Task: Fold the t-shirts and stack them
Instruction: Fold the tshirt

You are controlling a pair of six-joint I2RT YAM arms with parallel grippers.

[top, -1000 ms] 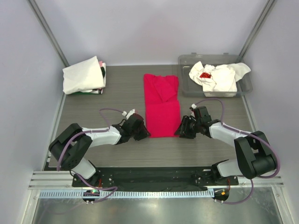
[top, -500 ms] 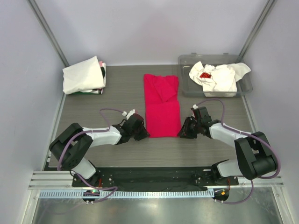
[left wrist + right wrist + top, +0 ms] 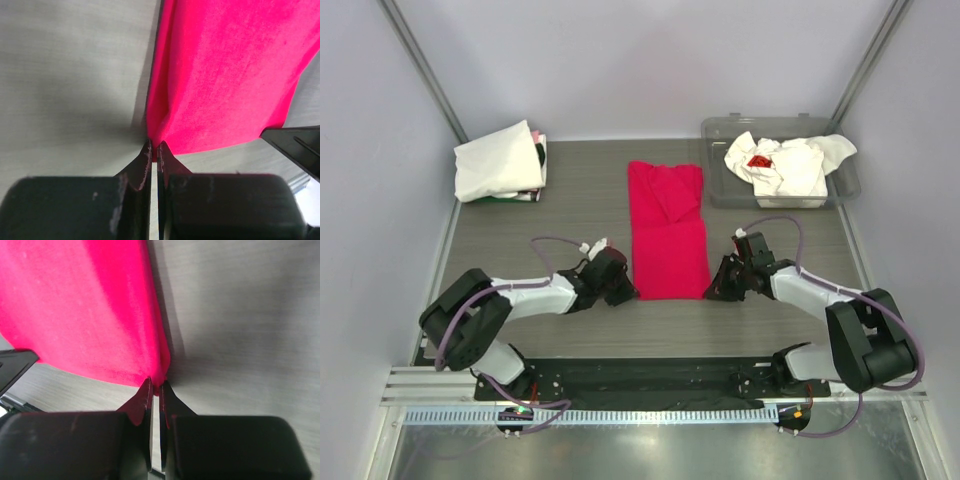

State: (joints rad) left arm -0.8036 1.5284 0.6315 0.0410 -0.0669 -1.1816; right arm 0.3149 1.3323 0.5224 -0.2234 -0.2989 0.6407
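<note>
A crimson red t-shirt (image 3: 667,228) lies folded into a long strip on the middle of the table. My left gripper (image 3: 628,293) is shut on its near left corner (image 3: 156,142). My right gripper (image 3: 710,292) is shut on its near right corner (image 3: 160,381). Both corners are pinched between the fingertips at table level. A folded white t-shirt (image 3: 498,160) lies at the back left on a small stack. More white t-shirts (image 3: 785,165), one with a red mark, lie crumpled in the tub.
The clear grey plastic tub (image 3: 848,178) stands at the back right. Metal frame posts rise at both back corners. The table's wood-grain surface (image 3: 570,205) shows on either side of the red shirt.
Both grippers have closed on the red shirt's near corners. The hem now sits slightly nearer the arms' bases.
</note>
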